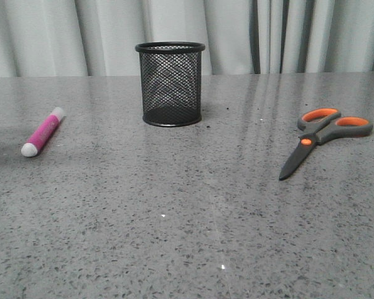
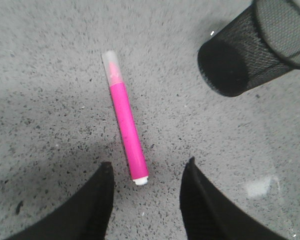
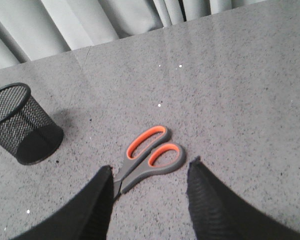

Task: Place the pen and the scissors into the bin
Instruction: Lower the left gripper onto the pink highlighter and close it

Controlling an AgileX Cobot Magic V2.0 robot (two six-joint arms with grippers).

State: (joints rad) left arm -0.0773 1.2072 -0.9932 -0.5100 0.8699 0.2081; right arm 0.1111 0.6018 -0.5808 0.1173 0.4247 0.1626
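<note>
The magenta pen (image 1: 43, 132) lies flat on the grey table at the left, its white end toward the front. The black mesh bin (image 1: 170, 83) stands upright at the middle back. Closed scissors (image 1: 323, 136) with orange-lined loops lie flat at the right, blades pointing to the front left. Only a sliver of my left arm shows in the front view. In the left wrist view my left gripper (image 2: 149, 170) hangs open above the table, the pen (image 2: 126, 127) just beyond its tips and the bin (image 2: 252, 47) farther off. My right gripper (image 3: 150, 170) is open short of the scissors (image 3: 150, 156), one finger hiding the blades.
Pale curtains (image 1: 62, 34) hang behind the table's far edge. The speckled grey tabletop (image 1: 174, 205) stretches from the three objects to the front. In the right wrist view the bin (image 3: 17, 124) stands well to one side of the scissors.
</note>
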